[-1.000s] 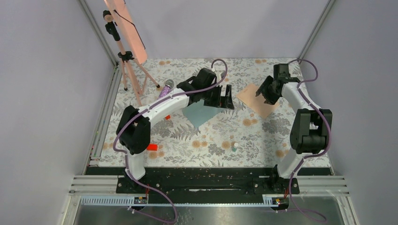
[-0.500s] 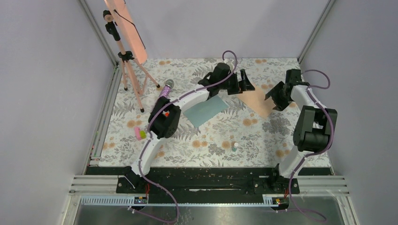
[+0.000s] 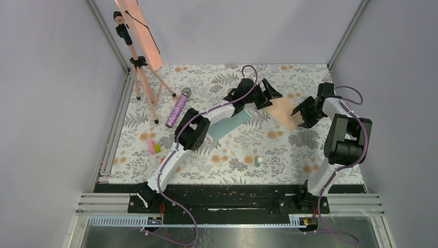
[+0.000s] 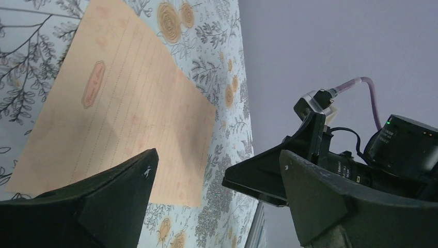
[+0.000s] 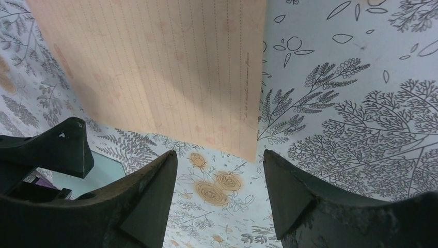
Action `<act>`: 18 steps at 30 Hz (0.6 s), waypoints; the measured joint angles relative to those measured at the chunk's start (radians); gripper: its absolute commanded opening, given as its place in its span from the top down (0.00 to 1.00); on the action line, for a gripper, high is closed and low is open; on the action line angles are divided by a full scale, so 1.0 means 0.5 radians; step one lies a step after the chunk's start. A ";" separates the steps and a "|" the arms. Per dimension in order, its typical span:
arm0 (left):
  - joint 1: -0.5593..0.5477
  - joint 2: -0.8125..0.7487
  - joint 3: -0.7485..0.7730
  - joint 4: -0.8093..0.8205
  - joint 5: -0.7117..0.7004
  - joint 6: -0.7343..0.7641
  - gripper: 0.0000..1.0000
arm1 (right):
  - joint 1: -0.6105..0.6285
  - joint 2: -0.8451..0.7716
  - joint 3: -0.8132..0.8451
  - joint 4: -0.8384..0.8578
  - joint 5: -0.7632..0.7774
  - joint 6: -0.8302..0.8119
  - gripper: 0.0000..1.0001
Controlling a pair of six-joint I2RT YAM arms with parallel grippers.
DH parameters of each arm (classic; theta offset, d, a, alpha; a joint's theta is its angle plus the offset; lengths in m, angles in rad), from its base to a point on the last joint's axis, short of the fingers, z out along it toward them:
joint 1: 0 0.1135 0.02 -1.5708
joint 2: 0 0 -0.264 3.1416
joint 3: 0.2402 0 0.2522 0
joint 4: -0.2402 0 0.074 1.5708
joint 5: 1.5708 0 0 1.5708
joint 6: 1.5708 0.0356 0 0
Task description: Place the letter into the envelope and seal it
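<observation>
Letter (image 3: 283, 110) lies flat on the floral table (image 3: 235, 151), right of centre toward the back, between the two claws. Left gripper (image 3: 269, 92) is spread wide at the sheet's far-left edge, nothing in it. Right gripper (image 3: 303, 111) is likewise released, low at the right edge; contact with the paper is unclear from these angles. Envelope (image 3: 233, 122) lies flat just left of the letter, apart from it, its far end partly hidden under the left arm. Glittery purple microphone (image 3: 178, 107) sits further left. Tripod (image 3: 140, 77) with salmon panel (image 3: 138, 26) stands in the back-left corner. Small capped bottle (image 3: 259, 161) stands front centre, a pink-and-green piece (image 3: 153, 147) front left.
</observation>
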 measured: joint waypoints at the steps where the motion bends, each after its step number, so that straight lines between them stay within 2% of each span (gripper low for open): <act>1: 0.000 0.007 0.000 -0.002 0.000 -0.018 0.11 | -0.001 0.017 0.000 0.005 -0.013 0.000 0.30; 8: -0.006 -0.011 -0.121 -0.060 0.000 -0.031 0.11 | -0.009 0.040 -0.001 0.020 -0.062 0.008 0.30; 11: -0.008 -0.083 -0.323 -0.005 0.002 -0.029 0.11 | -0.014 0.040 -0.007 0.028 -0.066 0.008 0.30; 18: -0.025 -0.481 -0.918 -0.027 -0.004 0.038 0.12 | -0.034 -0.012 -0.124 0.042 -0.066 0.006 0.30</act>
